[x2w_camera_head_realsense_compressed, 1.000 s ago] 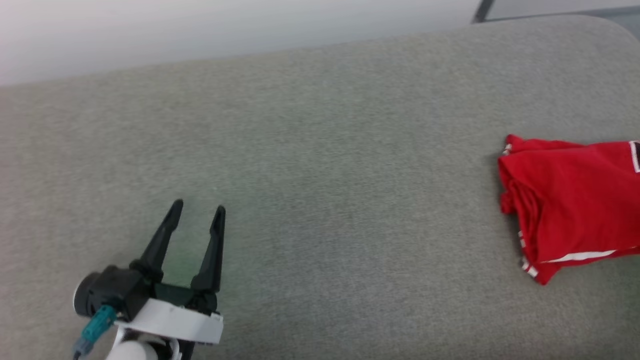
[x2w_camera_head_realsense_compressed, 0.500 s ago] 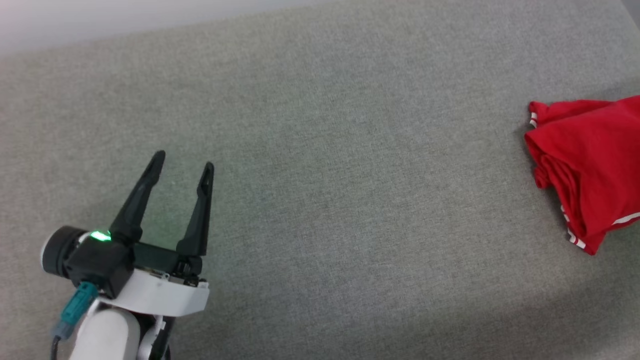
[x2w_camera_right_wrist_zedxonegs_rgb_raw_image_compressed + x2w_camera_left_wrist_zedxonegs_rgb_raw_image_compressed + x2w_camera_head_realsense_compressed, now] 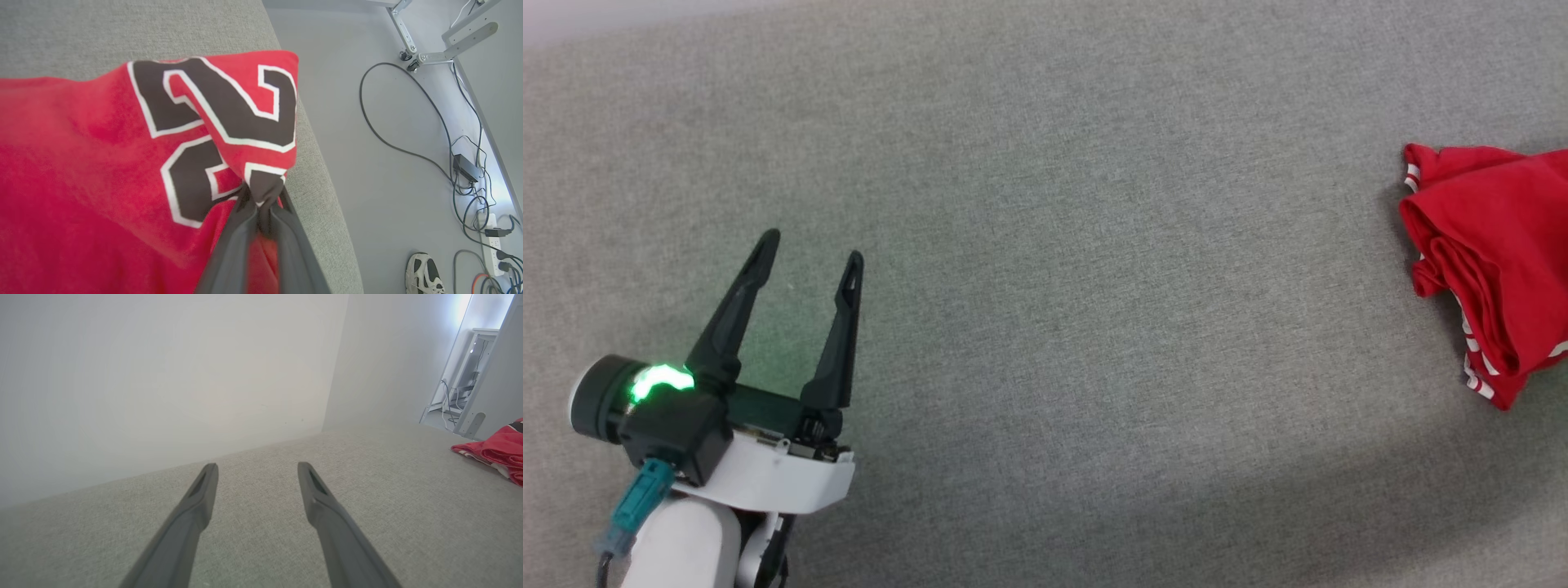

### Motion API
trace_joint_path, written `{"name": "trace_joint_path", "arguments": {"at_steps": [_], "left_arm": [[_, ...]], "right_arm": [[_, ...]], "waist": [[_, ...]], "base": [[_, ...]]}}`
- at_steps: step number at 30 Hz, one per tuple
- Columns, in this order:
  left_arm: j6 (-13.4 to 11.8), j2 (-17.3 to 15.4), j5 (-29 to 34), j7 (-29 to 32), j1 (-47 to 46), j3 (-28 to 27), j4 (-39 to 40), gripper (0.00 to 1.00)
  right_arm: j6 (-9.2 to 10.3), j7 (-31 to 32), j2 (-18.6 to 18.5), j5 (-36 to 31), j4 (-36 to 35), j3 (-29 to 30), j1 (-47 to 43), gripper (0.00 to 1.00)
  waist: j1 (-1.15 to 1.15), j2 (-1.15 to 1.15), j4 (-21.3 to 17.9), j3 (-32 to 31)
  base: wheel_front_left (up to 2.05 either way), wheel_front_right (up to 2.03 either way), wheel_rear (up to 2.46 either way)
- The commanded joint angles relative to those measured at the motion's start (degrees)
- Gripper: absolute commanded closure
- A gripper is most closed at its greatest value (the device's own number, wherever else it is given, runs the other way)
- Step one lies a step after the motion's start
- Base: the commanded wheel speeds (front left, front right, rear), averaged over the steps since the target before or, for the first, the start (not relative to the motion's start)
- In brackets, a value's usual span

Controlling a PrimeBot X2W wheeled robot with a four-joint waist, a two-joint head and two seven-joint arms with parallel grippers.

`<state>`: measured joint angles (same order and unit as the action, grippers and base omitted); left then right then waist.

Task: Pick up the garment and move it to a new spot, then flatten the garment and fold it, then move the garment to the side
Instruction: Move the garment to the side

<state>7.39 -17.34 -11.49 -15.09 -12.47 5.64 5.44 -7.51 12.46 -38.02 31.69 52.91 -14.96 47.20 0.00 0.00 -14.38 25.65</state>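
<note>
Right claw (image 3: 261, 200) is clenched on a bunch of the jersey (image 3: 102, 163) at its printed number, probably to carry it. Left claw (image 3: 810, 247) hangs released, well apart.

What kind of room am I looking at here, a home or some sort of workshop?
Probably an indoor lab or test room, not a home: bare white walls, a grey fabric-covered pad, and loose cables with a power strip on the floor beside a wheeled metal frame.
</note>
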Motion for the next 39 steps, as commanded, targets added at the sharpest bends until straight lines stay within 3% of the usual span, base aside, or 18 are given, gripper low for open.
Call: {"name": "trace_joint_path", "arguments": {"at_steps": [1, 7, 9, 10, 11, 22, 31, 39], "left_arm": [[0.11, -0.23, 0.49, -0.03, -0.69, -0.03, 0.44, 0.00], [-0.06, 0.21, 0.52, -0.03, -0.59, -0.30, 0.18, 0.00], [-0.19, 0.54, 0.33, -0.03, -0.43, -0.56, -0.13, 0.00], [-0.23, 0.71, 0.23, -0.03, -0.29, -0.67, -0.30, 0.00], [-0.23, 0.93, 0.12, -0.03, -0.15, -0.76, -0.48, 0.00], [-0.13, 4.85, -1.48, -0.03, 2.20, -1.77, -4.52, 0.00], [0.06, 7.29, -2.31, -0.03, 7.36, -4.06, -8.35, 0.00], [0.13, 7.47, -3.10, -0.04, 10.39, -5.50, -12.66, 0.00]], "right_arm": [[0.06, -0.77, 0.63, -0.23, 1.05, -0.81, 1.09, 1.00], [0.05, -1.98, 1.45, 1.00, 3.98, -2.50, 2.56, 1.00], [0.05, -2.20, 1.32, 1.55, 4.83, -3.02, 2.81, 0.58], [0.05, -2.58, 1.08, 1.61, 5.12, -3.26, 2.91, 0.52], [0.05, -2.72, 0.84, 1.66, 5.41, -3.51, 2.98, 0.00], [0.06, -5.95, -1.15, 3.13, 3.37, -7.61, 1.15, 0.00], [0.06, -9.51, 3.48, 6.35, -3.52, -12.44, -5.42, 0.00], [0.06, -17.22, 8.57, 6.71, -9.35, -14.16, -12.20, 0.00]], "waist": [[0.00, 0.00, 0.13, 0.19], [0.00, 0.00, 0.47, 0.20], [0.00, 0.00, 0.71, -0.09], [0.00, 0.00, 0.86, -0.32], [0.00, 0.00, 1.02, -0.63], [0.00, 0.00, 4.42, -7.33], [0.00, 0.00, 8.83, -14.65], [0.00, 0.00, 13.16, -19.66]], "base": [[0.00, 0.00, 0.00], [0.00, 0.00, 0.00], [0.00, 0.00, 0.00], [0.00, 0.00, 0.00], [0.00, 0.00, 0.00], [0.00, 0.00, 0.00], [0.00, 0.00, 0.00], [0.00, 0.00, 0.00]]}}
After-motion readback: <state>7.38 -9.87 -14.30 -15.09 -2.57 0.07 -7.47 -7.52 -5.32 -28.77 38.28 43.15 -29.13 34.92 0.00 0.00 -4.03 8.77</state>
